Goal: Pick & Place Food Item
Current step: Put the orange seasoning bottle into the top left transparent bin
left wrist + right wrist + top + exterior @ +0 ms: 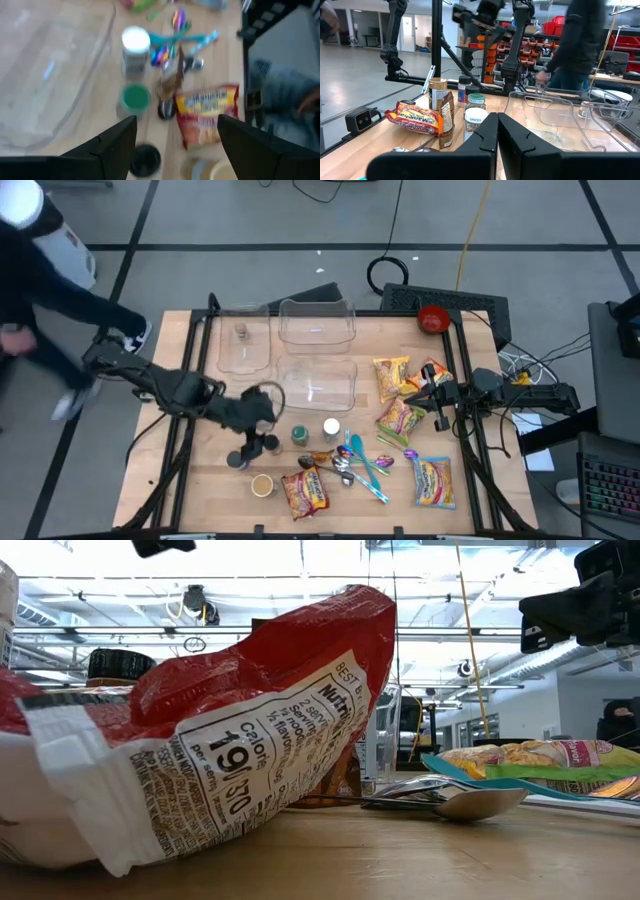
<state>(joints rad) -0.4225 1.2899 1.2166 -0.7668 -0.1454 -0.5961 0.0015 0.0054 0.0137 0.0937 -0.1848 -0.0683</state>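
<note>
Table (200, 480) of pale wood stands on grey floor (250, 215).

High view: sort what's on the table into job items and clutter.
Job items:
- red snack bag
- yellow snack bags
- clear containers
- left gripper, open, above the jars
- right gripper, shut, over the yellow bags

Clutter, as far as I can judge:
- spice jars
- spoons
- red bowl

A grey floor (250, 220) crossed by dark lines surrounds the wooden table (470, 495). Beyond the table, cables (390, 272) trail over it. Farther off stand shelves of red bins (547, 40), with bright ceiling lights (300, 560) overhead.
</note>
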